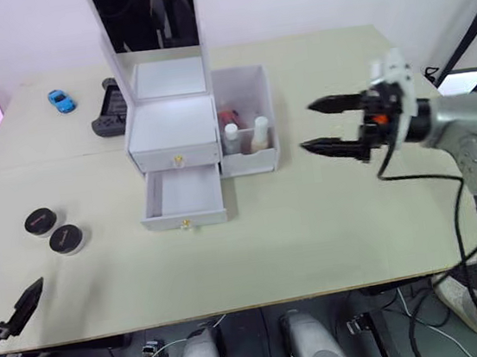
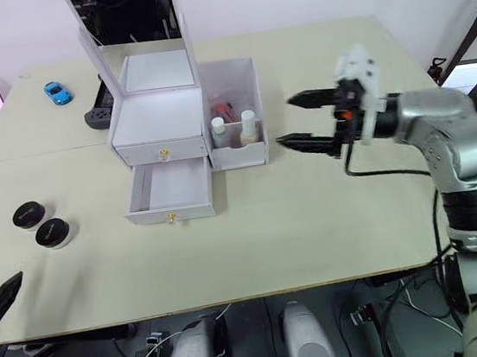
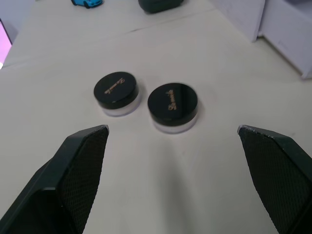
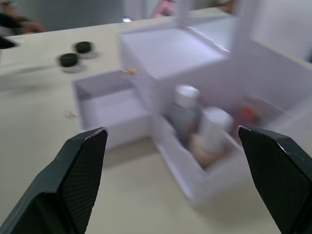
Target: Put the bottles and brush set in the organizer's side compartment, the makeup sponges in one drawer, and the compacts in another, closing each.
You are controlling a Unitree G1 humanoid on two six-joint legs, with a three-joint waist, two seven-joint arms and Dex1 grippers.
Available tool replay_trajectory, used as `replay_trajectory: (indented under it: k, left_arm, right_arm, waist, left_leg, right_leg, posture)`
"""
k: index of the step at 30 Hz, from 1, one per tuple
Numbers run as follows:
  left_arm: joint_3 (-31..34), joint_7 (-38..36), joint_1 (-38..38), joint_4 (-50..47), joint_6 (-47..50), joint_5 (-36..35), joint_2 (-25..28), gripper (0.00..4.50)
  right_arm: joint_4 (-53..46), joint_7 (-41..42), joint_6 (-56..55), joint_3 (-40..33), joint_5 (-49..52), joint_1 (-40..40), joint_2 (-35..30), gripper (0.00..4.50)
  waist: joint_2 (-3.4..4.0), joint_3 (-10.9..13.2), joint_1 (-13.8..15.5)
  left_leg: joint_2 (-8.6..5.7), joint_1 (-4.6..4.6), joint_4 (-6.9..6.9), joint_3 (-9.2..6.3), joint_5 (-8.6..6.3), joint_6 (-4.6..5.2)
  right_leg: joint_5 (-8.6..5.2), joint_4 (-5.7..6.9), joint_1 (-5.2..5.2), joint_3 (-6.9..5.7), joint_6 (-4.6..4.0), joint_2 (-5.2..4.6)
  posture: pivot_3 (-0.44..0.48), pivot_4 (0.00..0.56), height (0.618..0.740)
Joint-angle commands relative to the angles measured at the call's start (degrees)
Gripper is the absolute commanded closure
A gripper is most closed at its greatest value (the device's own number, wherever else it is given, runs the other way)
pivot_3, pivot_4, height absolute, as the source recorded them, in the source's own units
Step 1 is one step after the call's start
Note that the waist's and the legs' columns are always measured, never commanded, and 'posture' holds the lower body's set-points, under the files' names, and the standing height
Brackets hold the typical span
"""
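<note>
Organizer stands mid-table with its mirror lid raised; upper drawer is shut, lower drawer is pulled out. Side compartment — on the organizer's right — holds two white-capped bottles upright, with red items behind them. Two black-lidded compacts sit side by side on the table, well left of the organizer. Left gripper hovers near the compacts, fingers spread, grasping nothing. Right gripper hangs just right of the side compartment — fingers apart, empty.
</note>
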Motion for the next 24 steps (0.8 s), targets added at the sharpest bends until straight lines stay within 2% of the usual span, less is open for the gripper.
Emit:
replay_trajectory:
  k: [1,8,13,20,24]
  left_arm:
    - [0.2,1.8,-0.6,-2.1,3.1,-1.1,0.8,0.03]
    - [-0.4,4.9,-3.0,-2.8,8.8,-3.0,-0.6,0.03]
    - [-2.1,6.2,-5.2,0.4,9.2,-1.1,-0.8,0.03]
    - [-5.3,5.3,-8.8,5.3,5.5,2.1,-1.2,0.03]
    - [-6.4,5.3,-10.1,7.1,3.9,3.1,-1.8,0.03]
  right_arm:
    - [-5.0,2.3,2.7,1.6,2.7,-2.4,-0.3,0.00]
    - [-6.8,9.9,11.2,8.0,5.9,-11.6,-2.5,0.00]
    - [-5.4,9.4,16.5,9.0,7.4,-15.4,-1.4,0.00]
    - [-4.7,7.2,24.8,6.0,12.0,-20.4,-0.6,0.00]
    - [-4.4,4.4,25.8,3.1,14.1,-21.7,0.7,0.00]
  waist:
    - [-0.03,0.0,0.0]
    - [-0.10,0.0,-0.1]
    - [-0.20,-0.1,-0.1]
    - [-0.22,-0.1,-0.1]
    - [-0.22,-0.1,-0.2]
  left_leg:
    - [-0.01,0.00,0.00,0.03,0.00,0.00]
    - [-0.21,-0.02,0.05,0.63,0.00,0.05]
    - [-0.21,0.01,0.05,0.58,-0.01,0.05]
    - [-0.21,-0.02,0.03,0.60,-0.02,0.04]
    - [-0.20,-0.02,-0.03,0.60,-0.02,0.03]
  right_leg:
    - [0.00,-0.05,0.04,-0.03,0.00,-0.01]
    - [0.06,-0.02,0.08,-0.39,-0.06,-0.68]
    - [0.06,0.00,-0.11,-0.48,-0.06,-0.71]
    - [0.07,-0.01,-0.18,-0.49,-0.08,-0.76]
    - [0.07,-0.02,-0.18,-0.52,-0.08,-0.81]
  posture:
    - [0.000,0.150,0.737]
    - [0.000,0.150,0.737]
    - [0.000,0.150,0.737]
    - [0.000,0.150,0.737]
    - [0.000,0.150,0.737]
